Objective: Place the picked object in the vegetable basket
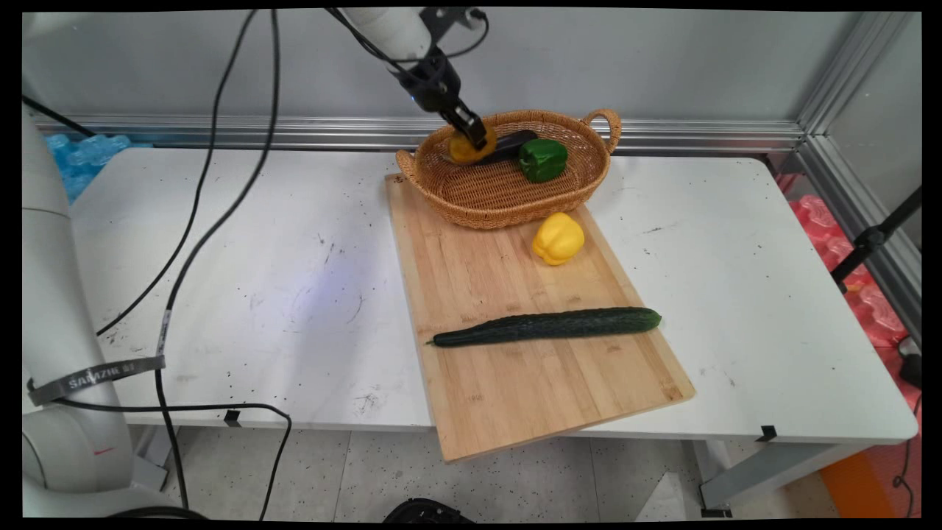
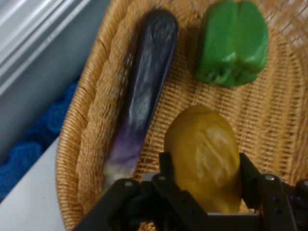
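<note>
White table [image 1: 280,294] against a grey wall, aluminium framing along the back and right side; a wooden cutting board [image 1: 515,368] lies on it at an angle, its near corner overhanging the table's front edge. On the board: a wicker basket [image 1: 589,188] with handles at the far end, a yellow bell pepper [image 1: 558,238] just in front of the basket, and a long cucumber [image 1: 548,326] lying across the board nearer the camera. Gripper [image 1: 471,140] is over the basket's left part, fingers [image 2: 249,173] closed on either side of a yellow-orange pepper [image 2: 206,156], which it pinches at its sides; the hand view shows the pepper bulging up well past the fingertips, so the grip sits low on the body. Inside the basket, a dark purple eggplant [image 2: 144,91] lies along the rim wall just beside the held pepper, and a green bell pepper [image 2: 233,43] sits further in, apart from both. Whether the held pepper rests on the basket floor cannot be told. Risks, as judgement: the skin is smooth and rounded, so the pepper could rotate or slip from the pads; the hand is close to the rim and the eggplant, so a sideways move could nudge the eggplant or catch the wicker and drag the light basket along the board. Hanging cables [image 1: 213,184] are well apart from the board.
</note>
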Robot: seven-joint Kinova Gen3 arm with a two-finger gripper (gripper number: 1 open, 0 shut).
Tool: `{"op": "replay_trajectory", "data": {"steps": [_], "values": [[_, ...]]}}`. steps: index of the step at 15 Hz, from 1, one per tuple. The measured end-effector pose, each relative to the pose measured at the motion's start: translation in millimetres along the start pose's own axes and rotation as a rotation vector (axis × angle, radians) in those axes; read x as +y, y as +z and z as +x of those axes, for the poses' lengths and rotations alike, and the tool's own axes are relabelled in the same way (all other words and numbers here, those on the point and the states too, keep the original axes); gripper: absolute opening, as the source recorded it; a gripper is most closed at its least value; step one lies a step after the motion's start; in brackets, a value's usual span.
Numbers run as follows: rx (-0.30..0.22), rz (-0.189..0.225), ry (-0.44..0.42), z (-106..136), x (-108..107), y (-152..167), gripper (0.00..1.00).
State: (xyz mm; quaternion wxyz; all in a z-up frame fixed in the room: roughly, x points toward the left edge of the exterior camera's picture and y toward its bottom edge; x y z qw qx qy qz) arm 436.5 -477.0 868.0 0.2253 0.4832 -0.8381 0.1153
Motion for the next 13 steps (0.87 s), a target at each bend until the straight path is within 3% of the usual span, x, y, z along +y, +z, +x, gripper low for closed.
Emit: {"op": "replay_trajectory", "data": {"steps": [4, 8, 9, 13], "values": [[-0.058, -0.006, 0.015, -3, -3, 37, 0.0], [-0.083, -0.005, 0.033, -6, -5, 56, 0.0], [-0.085, -0.004, 0.04, -6, -5, 59, 1.0], [-0.075, -0.01, 0.083, -5, -4, 61, 1.0]]}}
